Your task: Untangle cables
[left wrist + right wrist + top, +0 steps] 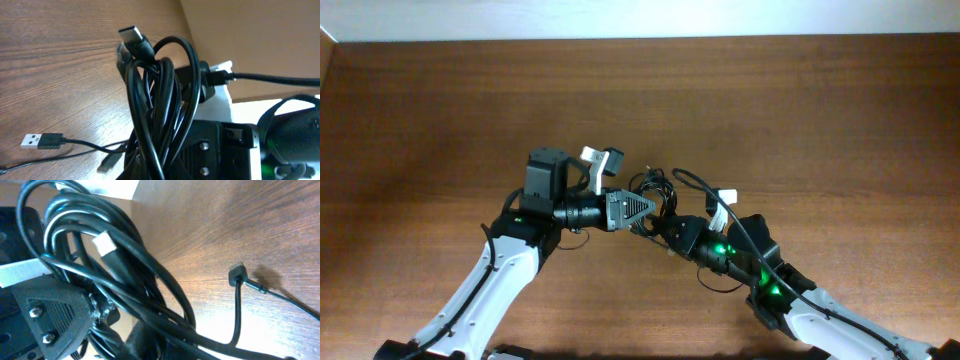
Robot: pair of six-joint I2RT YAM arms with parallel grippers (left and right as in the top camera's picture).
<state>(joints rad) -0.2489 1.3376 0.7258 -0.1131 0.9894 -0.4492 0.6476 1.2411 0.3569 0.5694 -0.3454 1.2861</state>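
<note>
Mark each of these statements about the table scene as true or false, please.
1. The bundle of thin black cables sits between the two arms. True.
2. A silver-tipped USB plug lies flat on the brown wooden table. True.
3. The bundle lies at the table's far left edge. False: it is near the middle.
4. The left pincer stands wide open. False: it is shut on the bundle.

My overhead looks straight down; both wrist cameras sit close against the cables (pixel 160 95), which all views share.
</note>
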